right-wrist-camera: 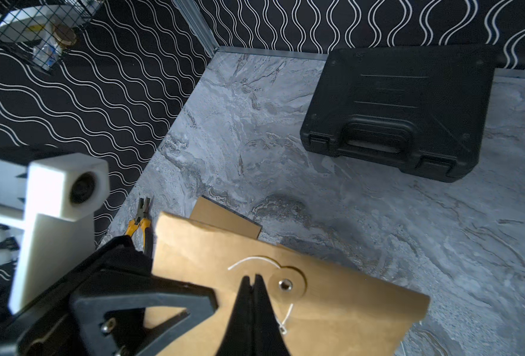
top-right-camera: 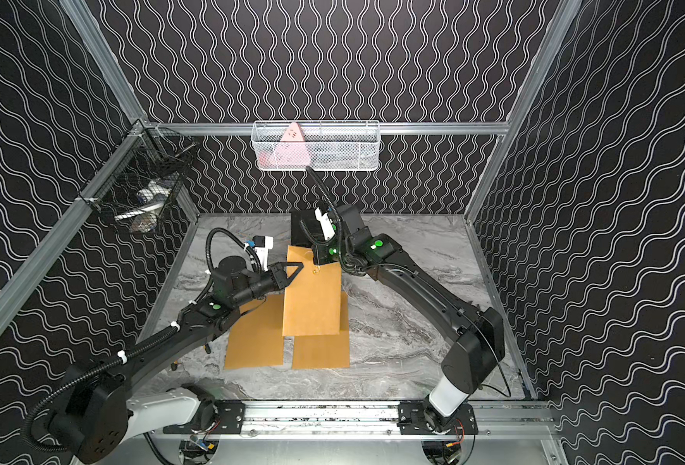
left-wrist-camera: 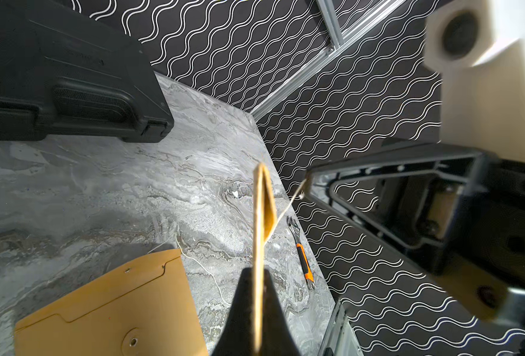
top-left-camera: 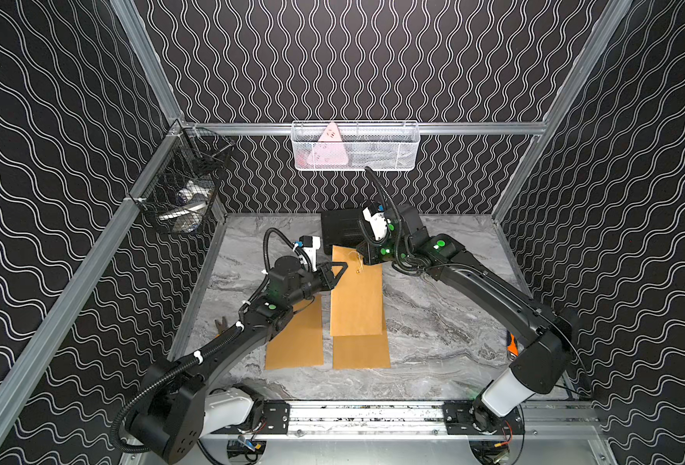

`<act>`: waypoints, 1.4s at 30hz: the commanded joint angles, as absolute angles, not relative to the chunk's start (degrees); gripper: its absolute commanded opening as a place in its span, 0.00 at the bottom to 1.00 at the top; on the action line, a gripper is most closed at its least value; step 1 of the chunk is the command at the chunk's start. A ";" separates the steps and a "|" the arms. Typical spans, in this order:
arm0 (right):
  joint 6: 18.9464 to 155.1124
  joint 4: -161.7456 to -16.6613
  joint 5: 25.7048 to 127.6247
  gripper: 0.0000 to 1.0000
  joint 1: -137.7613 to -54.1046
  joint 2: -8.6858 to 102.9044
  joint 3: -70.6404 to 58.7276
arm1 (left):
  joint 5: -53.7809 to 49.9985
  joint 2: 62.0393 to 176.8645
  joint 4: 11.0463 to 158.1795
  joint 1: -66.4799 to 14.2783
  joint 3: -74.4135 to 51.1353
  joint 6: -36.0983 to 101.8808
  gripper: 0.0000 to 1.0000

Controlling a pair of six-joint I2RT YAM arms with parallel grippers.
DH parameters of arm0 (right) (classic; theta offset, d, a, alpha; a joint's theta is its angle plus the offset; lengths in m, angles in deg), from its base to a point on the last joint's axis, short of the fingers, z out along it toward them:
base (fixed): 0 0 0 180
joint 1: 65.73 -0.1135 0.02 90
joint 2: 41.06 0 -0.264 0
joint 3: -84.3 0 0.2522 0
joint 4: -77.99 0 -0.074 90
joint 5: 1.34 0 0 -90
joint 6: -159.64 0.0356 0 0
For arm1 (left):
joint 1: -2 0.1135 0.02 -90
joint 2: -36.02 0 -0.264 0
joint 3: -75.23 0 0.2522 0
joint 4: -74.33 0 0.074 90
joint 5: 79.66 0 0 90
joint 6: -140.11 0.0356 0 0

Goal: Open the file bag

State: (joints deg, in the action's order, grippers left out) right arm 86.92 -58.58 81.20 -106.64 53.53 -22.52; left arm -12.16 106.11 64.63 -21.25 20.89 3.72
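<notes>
Inward, left gripper (left-wrist-camera: 256,277) clamps file bag (top-left-camera: 357,294), right gripper (right-wrist-camera: 251,281) nips string (left-wrist-camera: 289,207)

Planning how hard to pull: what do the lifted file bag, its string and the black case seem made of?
File bag: probably kraft paper, matte tan; crisp edges, folded flap.
String: thin white thread, perhaps cotton; it curls loosely.
Black case: likely moulded plastic, semi-matte, with moulded ribs, handle and latches.

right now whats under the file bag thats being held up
A second file bag lies flat on the table beneath the held file bag. Both top views show only its near end; the rest is covered.
</notes>
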 commanded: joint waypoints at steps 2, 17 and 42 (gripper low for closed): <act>86.26 -58.29 80.88 0.00 -107.60 54.04 -23.94 | -11.55 106.76 62.19 -21.60 20.32 4.15 0.00; 85.99 -57.84 80.92 0.00 -110.63 56.19 -27.81 | -10.95 106.97 62.34 -22.23 20.07 4.32 0.00; 90.36 -62.39 83.03 0.00 -111.35 47.95 -13.08 | -6.58 108.63 63.08 -21.68 16.99 4.33 0.00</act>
